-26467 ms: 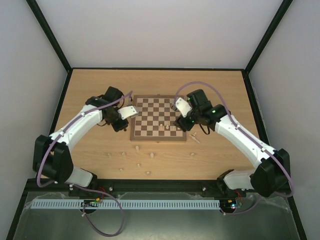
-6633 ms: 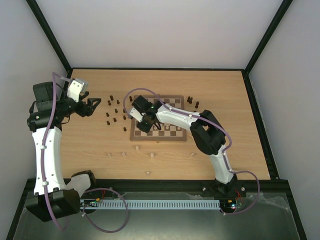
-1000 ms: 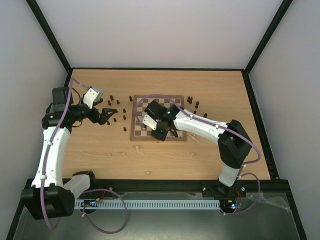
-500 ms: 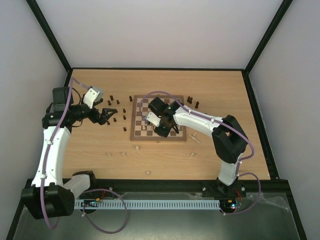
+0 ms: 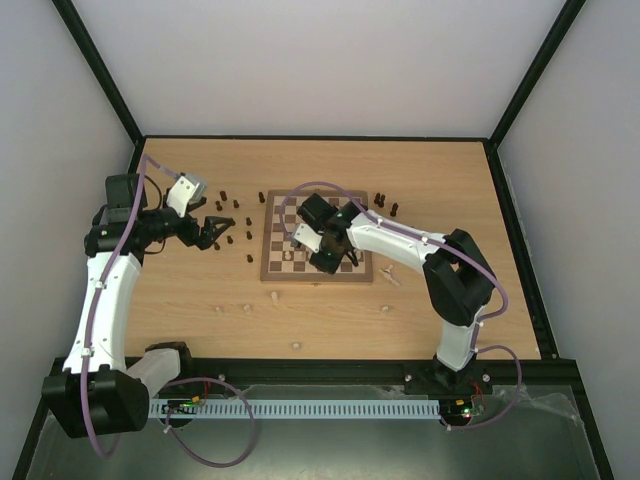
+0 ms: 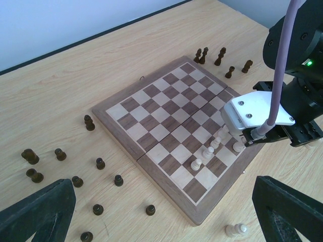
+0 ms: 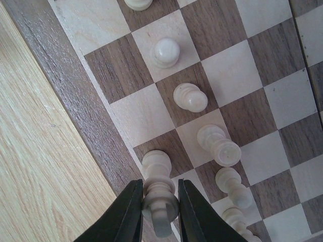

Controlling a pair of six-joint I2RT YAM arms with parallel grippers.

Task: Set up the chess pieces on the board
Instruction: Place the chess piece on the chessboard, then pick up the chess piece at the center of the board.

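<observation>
The board (image 5: 266,250) lies mid-table, its checks showing well in the left wrist view (image 6: 151,108). My right gripper (image 7: 159,201) is shut on a tall cream piece (image 7: 160,184), whose base rests on a dark square in the board's near row beside the rim. A line of cream pawns (image 7: 190,97) stands in the row behind it, also seen from the left wrist (image 6: 208,152). From above, the right gripper (image 5: 325,258) sits over the board's near edge. My left gripper (image 5: 222,232) hangs open left of the board above dark pieces (image 6: 100,163), holding nothing (image 6: 161,222).
More dark pieces (image 6: 220,55) stand past the board's far right corner. Loose cream pieces (image 5: 247,308) are scattered on the tabletop nearer the arm bases, one (image 6: 235,230) just off the board's near corner. Black frame posts edge the table.
Over the last second the right gripper slid a little to the right along the board's near row with the cream piece, then held still. The left arm has not moved.
</observation>
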